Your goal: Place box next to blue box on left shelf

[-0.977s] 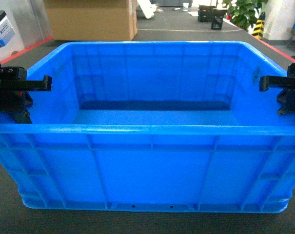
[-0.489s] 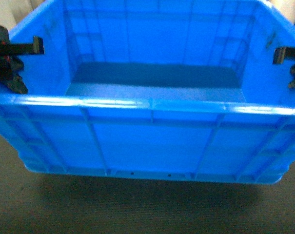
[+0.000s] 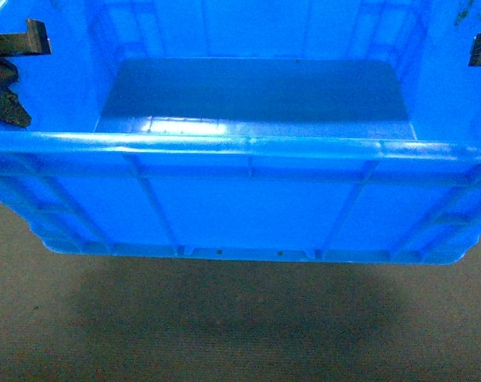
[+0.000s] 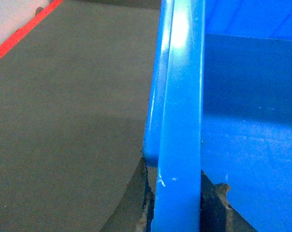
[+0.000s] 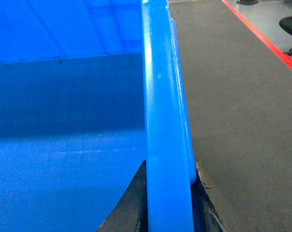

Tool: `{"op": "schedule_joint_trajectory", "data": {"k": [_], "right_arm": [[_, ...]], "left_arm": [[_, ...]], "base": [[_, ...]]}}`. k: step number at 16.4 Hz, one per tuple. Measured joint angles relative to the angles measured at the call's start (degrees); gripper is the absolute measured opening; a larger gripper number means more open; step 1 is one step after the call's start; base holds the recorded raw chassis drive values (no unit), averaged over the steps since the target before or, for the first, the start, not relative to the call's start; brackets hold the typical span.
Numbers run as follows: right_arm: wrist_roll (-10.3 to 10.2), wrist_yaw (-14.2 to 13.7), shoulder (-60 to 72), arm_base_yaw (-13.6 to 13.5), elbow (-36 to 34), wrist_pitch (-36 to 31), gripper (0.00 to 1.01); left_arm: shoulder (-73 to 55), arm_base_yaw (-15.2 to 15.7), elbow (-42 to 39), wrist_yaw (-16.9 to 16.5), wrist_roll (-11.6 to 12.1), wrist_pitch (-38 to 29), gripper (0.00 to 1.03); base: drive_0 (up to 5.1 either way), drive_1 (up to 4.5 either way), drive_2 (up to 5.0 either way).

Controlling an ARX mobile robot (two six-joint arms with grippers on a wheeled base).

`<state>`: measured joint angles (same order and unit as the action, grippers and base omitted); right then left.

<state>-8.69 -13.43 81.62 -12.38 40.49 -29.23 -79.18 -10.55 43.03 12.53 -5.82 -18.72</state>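
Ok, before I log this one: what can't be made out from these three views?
- Left shelf and the other blue box: in no view; the box fills the head view.
- Left gripper: wrist view shows dark fingers either side of the rim, all but the tips cut off by the bottom edge.
- Right gripper: same, mostly cropped in the head view.
- Floor under the box: in shadow.

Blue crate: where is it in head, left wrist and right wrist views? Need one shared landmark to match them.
Head: the box fills nearly the whole picture, near wall facing the camera, floor visible inside.
Left wrist: its side rim runs vertically through the middle, interior to the right.
Right wrist: its other side rim runs vertically through the middle, interior to the left.
Shared landmark: the thick glossy rim, with grey carpet beyond it.
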Motion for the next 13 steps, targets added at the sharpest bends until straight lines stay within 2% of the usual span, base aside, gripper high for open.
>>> {"op": "schedule_joint_trajectory", "data": {"k": [1, 2, 13], "right_arm": [[0.85, -0.50, 0.00, 0.11, 0.00, -0.52, 0.18], [1.11, -0.81, 0.00, 0.17, 0.00, -0.48, 0.18], [1.70, -2.03, -0.79, 0.39, -0.72, -1.29, 0.17]], "left_arm": [[0.22, 0.26, -0.42, -2.54, -0.42, -0.09, 0.09], [0.50, 0.26, -0.52, -2.95, -0.46, -0.31, 0.09], [0.94, 0.02, -1.14, -2.86, -0.24, -1.86, 0.09]], "base": [[0.0, 0.00, 0.0], [0.0, 0.00, 0.0], [0.0, 0.00, 0.0]]}}
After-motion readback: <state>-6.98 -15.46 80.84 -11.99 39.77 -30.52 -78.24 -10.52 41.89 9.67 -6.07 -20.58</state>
